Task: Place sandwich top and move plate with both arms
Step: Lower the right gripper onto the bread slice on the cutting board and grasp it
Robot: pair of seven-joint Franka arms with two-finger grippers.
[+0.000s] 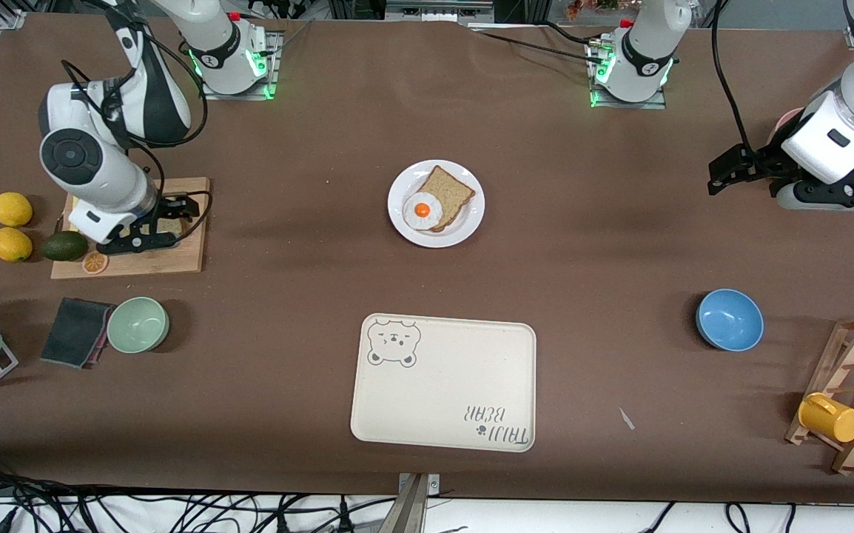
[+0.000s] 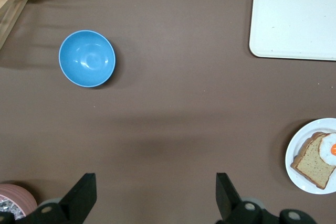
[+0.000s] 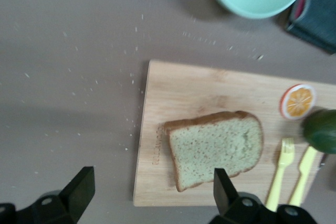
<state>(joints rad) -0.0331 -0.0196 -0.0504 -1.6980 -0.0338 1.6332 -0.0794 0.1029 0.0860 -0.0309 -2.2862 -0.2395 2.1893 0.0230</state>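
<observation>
The sandwich top point(image 3: 216, 149), a pale speckled wholemeal slice with a brown crust, lies flat on the wooden cutting board point(image 1: 183, 255) at the right arm's end of the desk point(image 1: 286, 296). The right hand point(image 3: 149, 195) hangs over that board just above the slice, its fingers point(image 3: 80, 187) spread wide apart and holding nothing. Also on the board are an orange slice point(image 3: 297, 100), a yellow fork point(image 3: 279, 169) and knife point(image 3: 303, 174), and an avocado point(image 1: 66, 246) at its edge, with two lemons point(image 1: 12, 226) just beside it. The white plate point(image 1: 471, 222) sits mid-desk, farther from the front camera than the cream bear tray point(image 1: 443, 383), and carries a tan bread slice point(image 1: 451, 191) with a fried egg point(image 1: 422, 211) on top. The left hand point(image 2: 155, 200) waits over bare desk at the left arm's end, fingers apart and empty, with the blue bowl point(image 1: 730, 319) nearer the camera. A green bowl point(image 1: 138, 324) stands near the board.
</observation>
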